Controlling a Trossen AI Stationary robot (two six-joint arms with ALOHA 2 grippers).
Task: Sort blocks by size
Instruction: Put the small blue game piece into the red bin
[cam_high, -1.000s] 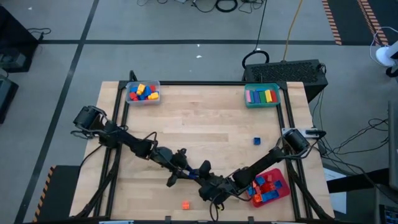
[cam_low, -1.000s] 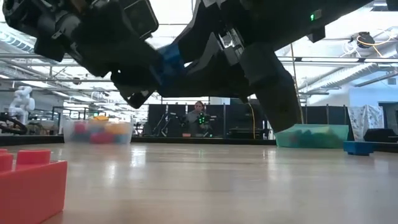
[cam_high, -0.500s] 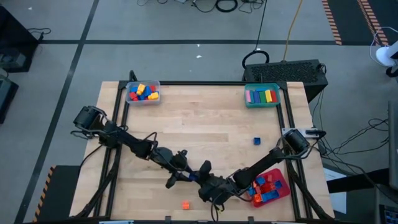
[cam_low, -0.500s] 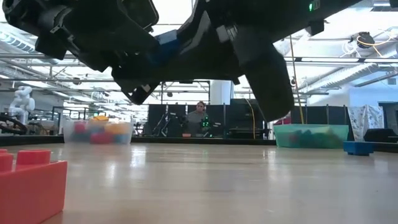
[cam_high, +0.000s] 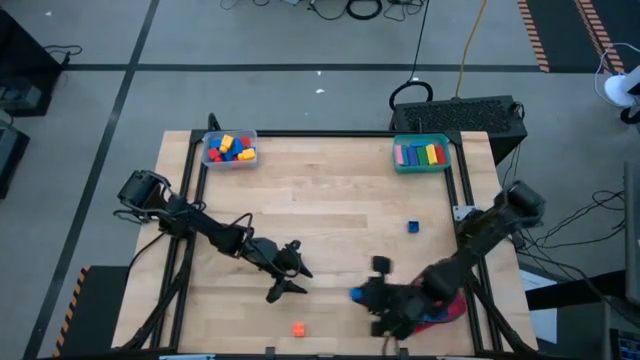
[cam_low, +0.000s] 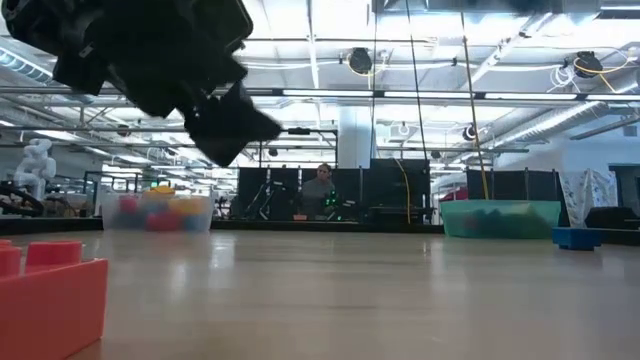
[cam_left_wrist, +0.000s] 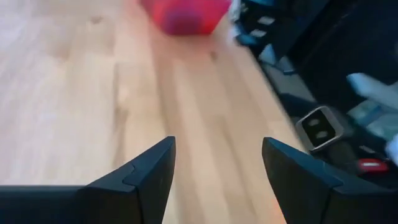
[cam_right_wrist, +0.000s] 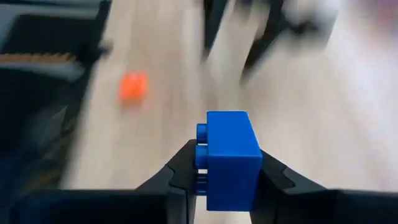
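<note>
One small blue plastic brick (cam_right_wrist: 229, 157) sits pinched in the right claw (cam_high: 362, 294), which has pulled away from the left claw (cam_high: 290, 272) since a second ago, probably after a handover. That left claw hangs spread wide and empty above the wooden counter (cam_high: 330, 200), so sorting falls to the right arm.

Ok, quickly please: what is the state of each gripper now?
Left gripper: open, holding nothing, above the table.
Right gripper: closed on a blue block.
</note>
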